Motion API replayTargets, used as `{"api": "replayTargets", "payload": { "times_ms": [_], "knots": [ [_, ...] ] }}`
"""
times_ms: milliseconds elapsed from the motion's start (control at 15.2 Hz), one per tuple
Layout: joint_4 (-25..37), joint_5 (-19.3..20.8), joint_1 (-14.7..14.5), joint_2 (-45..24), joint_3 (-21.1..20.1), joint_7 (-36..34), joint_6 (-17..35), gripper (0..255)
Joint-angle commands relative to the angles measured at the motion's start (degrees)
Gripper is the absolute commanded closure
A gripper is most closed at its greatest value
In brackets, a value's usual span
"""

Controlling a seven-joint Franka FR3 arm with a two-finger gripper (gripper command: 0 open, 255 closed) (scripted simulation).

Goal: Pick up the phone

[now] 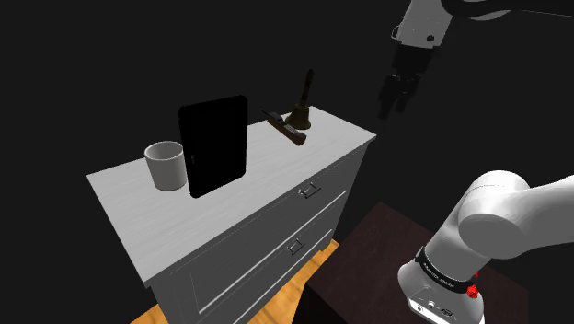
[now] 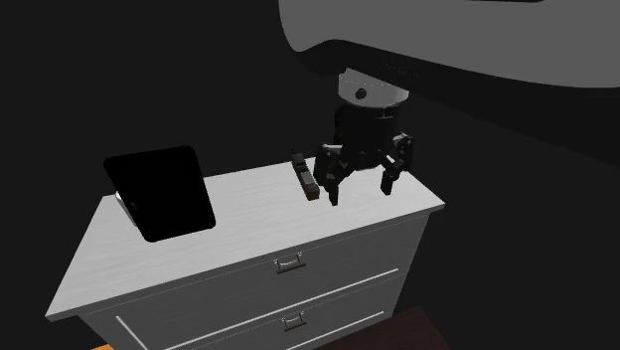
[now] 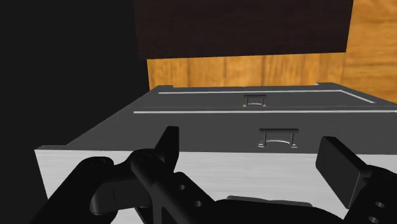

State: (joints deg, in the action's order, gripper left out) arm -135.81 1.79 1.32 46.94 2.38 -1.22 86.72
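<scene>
phone (image 1: 285, 129) is standing upright on the white dresser (image 1: 184, 230), near the middle of its top in the shoulder view. it is sitting just beside the grey mug and well apart from the brown hand bell further to that view's right. it is showing as a tall, slim, black slab with rounded corners. it is looking rigid and light, probably with smooth faces giving little friction, so a pinch across its thin depth, near the middle of its top edge, is seeming the safest hold. standing upright, it is leaving its top edge free to catch, so the fingers would be needing to straddle both broad faces. the mug standing close by is risking a knock. the black gripper (image 1: 396, 97) is hanging in the air above and to the shoulder view's right of the phone, fingers standing wide apart and holding nothing. the wrist view is looking over the dresser's pale, faintly grained top at drawer fronts with metal handles (image 3: 278, 137) and an orange wood floor (image 3: 242, 73).
</scene>
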Motion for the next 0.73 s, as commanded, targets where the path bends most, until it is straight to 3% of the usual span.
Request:
{"api": "replayTargets", "payload": {
  "times_ms": [0,660],
  "knots": [
    [0.0,0.0,0.0,0.0,0.0,0.0,0.0,0],
    [1.6,0.3,-0.8,-17.2,1.6,2.2,19.4,0]
  ]
}}
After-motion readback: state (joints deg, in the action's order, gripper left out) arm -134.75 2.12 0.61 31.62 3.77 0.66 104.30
